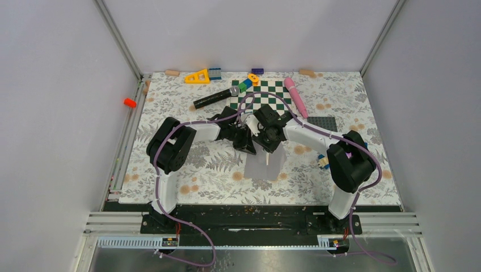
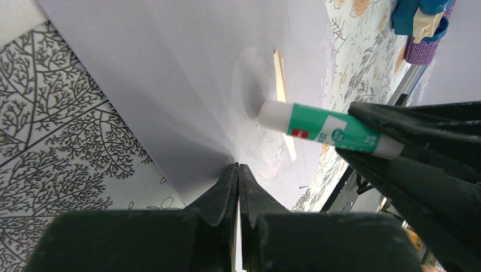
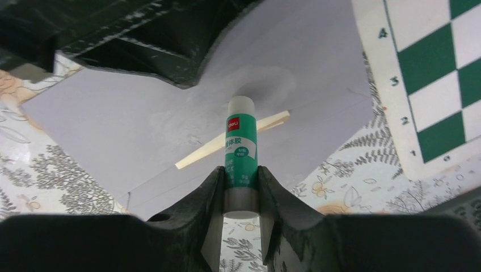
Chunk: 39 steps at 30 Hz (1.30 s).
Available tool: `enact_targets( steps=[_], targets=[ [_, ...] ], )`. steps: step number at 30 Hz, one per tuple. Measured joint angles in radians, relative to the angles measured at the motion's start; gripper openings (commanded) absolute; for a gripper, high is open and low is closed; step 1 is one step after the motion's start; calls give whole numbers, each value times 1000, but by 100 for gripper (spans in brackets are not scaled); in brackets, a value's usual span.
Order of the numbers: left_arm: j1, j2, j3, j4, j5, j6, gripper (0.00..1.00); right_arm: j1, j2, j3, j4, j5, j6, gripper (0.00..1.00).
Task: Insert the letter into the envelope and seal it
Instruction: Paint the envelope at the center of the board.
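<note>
The envelope (image 1: 266, 165) lies mid-tabletop (image 1: 193, 173) with open room nearward, its edge pinched in the left gripper (image 2: 238, 170), while only the wrist views show the right gripper (image 3: 241, 180) clamping a glue stick (image 3: 241, 141) against the paper.

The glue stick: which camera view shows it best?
The right wrist view: the glue stick is centred and near, label readable, held by the right pincer. The left wrist view shows it from the side, partly covered. The top view hardly shows it.
</note>
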Motion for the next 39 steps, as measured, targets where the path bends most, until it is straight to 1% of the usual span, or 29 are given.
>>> enact_targets(
  steps=[8,26,39],
  targets=[
    [0,-2,0,0,-2,0,0,-10,-4,0,1,34,-1,0],
    [-3,-4,0,-1,-8,4,0,-10,-10,0,-123,-171,-86,0],
    [-4,-4,0,-1,-9,5,0,13,-10,0,-141,-273,-77,0]
  ],
)
